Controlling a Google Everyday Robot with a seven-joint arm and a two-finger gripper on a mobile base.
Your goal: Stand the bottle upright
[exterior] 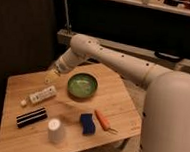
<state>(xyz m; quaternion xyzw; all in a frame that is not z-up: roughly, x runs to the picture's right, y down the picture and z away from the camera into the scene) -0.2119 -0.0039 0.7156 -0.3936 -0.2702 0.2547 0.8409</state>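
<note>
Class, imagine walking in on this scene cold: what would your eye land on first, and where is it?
The big white arm reaching in from the right dominates. Its claw hangs over the back-left part of the wooden table, close to the pale bottle lying on its side. Next comes the bright green bowl near the table's middle.
</note>
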